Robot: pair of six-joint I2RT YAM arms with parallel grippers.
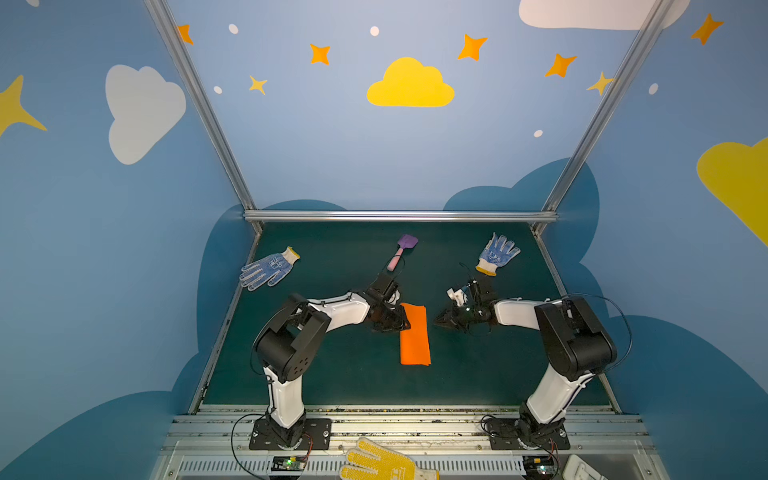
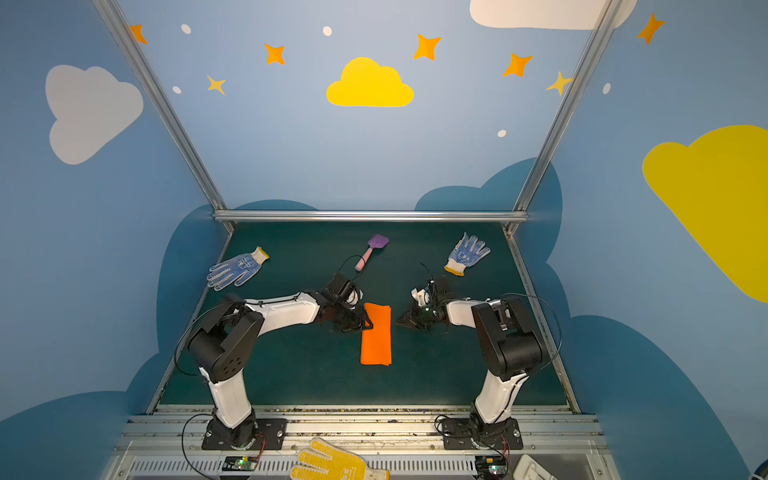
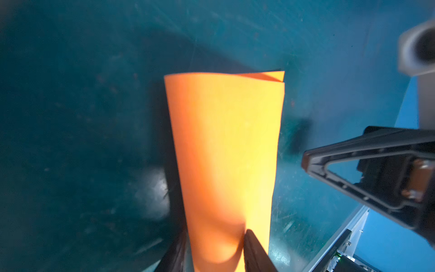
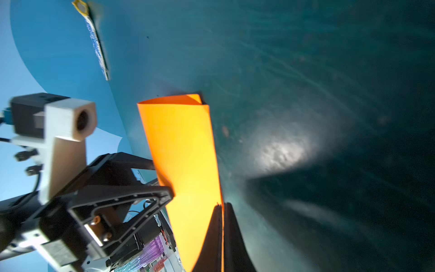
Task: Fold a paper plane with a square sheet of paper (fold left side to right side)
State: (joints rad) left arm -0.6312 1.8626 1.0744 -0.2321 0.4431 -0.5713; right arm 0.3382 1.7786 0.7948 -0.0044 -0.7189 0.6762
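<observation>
In both top views the paper [image 1: 415, 336] [image 2: 377, 336] lies near the middle of the table [image 1: 332, 374] as a folded orange rectangle, its long sides running from the near edge toward the far edge. The left gripper [image 1: 400, 323] [image 2: 365, 324] is at the paper's left edge. The right gripper [image 1: 436, 323] [image 2: 399, 322] points at the right edge from just beside it, jaws closed. A spatula [image 1: 401, 251] lies by the far edge, and a glove [image 1: 270, 268] lies by the left edge.

In the left wrist view the paper [image 3: 226, 153] bulges upward. The left gripper [image 3: 214, 235] has one finger over the top layer and one beside the fold, jaws partly apart. I cannot tell whether they pinch it. The right gripper [image 3: 304, 162] is just off the other edge.

In the right wrist view the right gripper [image 4: 222, 205] is closed, its fingers pressed together beside the paper [image 4: 183, 153]. The left gripper [image 4: 162, 177] meets the opposite edge, which looks dented there.
</observation>
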